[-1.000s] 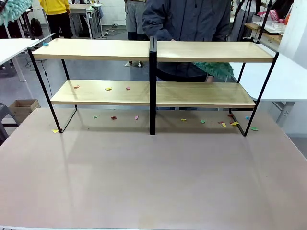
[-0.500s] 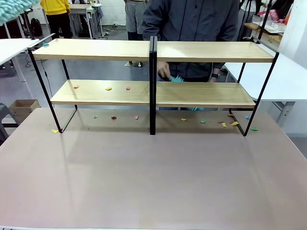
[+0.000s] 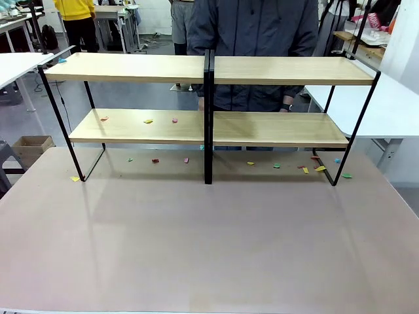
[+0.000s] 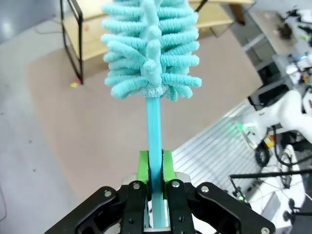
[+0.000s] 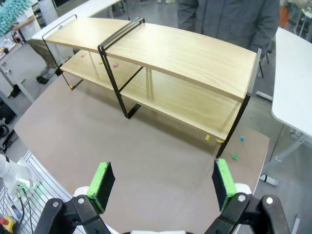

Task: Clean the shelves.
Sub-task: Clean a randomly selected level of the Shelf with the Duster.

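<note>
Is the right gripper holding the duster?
No, the right gripper is open and empty; the left gripper is shut on the duster's handle.

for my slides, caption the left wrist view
Left pincer shut on a turquoise chenille duster, held over the table near the shelves.

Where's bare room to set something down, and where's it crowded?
Bare: the table's near half, before the shelves; the right rack's two boards. Crowded: paper scraps on the lower left board and on the table under both racks.

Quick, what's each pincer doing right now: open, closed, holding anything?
Left pincer: closed on the duster handle.
Right pincer: open, holding nothing.
</note>
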{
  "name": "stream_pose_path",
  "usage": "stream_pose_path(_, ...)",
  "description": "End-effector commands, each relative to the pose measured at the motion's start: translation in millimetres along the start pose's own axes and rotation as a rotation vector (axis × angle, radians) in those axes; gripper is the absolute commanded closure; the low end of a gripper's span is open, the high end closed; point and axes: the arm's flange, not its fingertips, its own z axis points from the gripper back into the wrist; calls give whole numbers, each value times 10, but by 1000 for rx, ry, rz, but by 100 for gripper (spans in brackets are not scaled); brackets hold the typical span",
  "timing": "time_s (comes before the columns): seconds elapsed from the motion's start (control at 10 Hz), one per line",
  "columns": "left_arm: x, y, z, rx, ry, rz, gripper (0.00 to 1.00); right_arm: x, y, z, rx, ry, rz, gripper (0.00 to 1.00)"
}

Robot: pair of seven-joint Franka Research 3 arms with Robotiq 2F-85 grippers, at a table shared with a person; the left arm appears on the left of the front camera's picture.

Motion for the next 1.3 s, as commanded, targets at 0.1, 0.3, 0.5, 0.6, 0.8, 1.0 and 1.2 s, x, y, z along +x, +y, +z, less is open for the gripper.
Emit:
stream_pose_path(0.1, 190, -78, -103, 55, 18, -3, 88, -7, 2, -1, 3, 0, -1, 0)
stream_pose_path(0.3, 190, -78, -103, 55, 18, -3, 88, -7, 2, -1, 3, 0, -1, 0)
stream_pose_path(0.5, 190, -78, -103, 55, 18, -3, 88, -7, 2, -1, 3, 0, -1, 0)
stream_pose_path(0.6, 190, -78, -103, 55, 18, -3, 88, -7, 2, -1, 3, 0, -1, 0)
stream_pose_path(0.8, 190, -78, -103, 55, 18, -3, 88, -7, 2, -1, 3, 0, -1, 0)
stream_pose_path(1.0, 347, -105, -239, 83, 58, 65, 88, -7, 2, -1, 3, 0, -1, 0)
stream_pose_path(1.2, 791, -186, -583, 203, 115, 121, 88, -7, 2, -1, 3, 0, -1, 0)
